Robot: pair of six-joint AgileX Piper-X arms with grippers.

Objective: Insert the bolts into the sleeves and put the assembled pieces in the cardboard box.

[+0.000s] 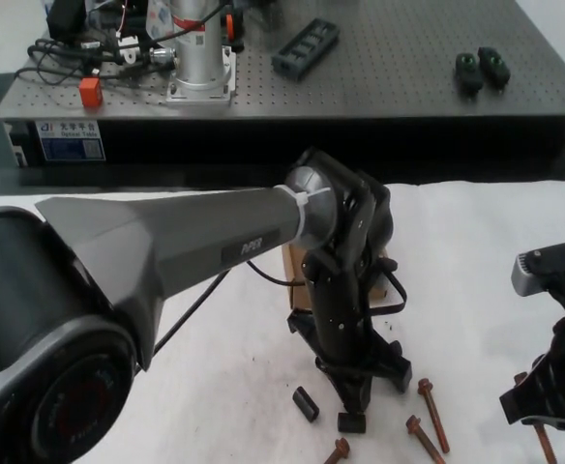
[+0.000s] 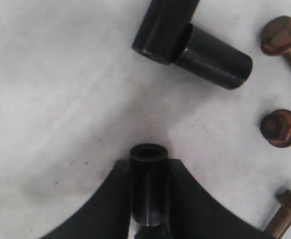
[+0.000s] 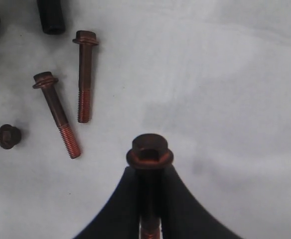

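While left fingers [image 2: 98, 214] pinch sleeve [image 2: 148, 181], bolt [image 3: 149, 152] clamped

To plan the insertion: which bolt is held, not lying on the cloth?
The bolt clamped in the right gripper, head outward; the other three lie loose.

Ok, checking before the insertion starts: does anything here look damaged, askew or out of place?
Nothing stands out. The left gripper is shut on a sleeve, the right gripper on a bolt; spare bolts and sleeves lie loose on the white cloth.
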